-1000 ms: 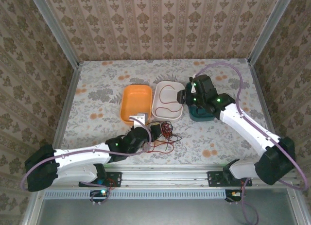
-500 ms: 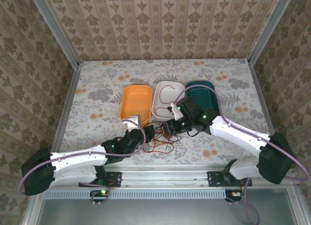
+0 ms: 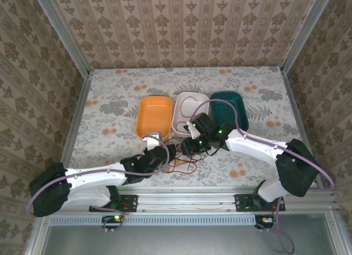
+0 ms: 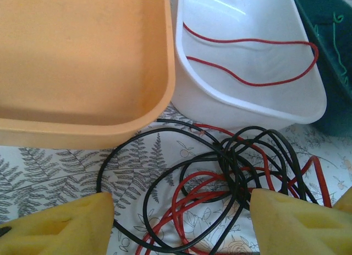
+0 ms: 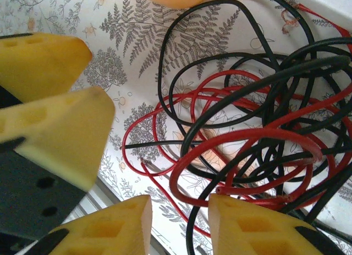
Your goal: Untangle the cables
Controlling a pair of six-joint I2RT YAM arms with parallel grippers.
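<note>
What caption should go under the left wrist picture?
Tangled thin black and red cables lie on the fern-patterned table before an orange plastic tub and a white plastic tub.

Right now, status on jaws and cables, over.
Left gripper jaws open, over black-red tangle. Right gripper jaws open, at same tangle. Red cable in white tray, green cable in teal tray. Grippers crowd each other.

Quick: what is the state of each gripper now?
Left gripper: open, holding nothing.
Right gripper: open with a narrow gap, holding nothing.
</note>
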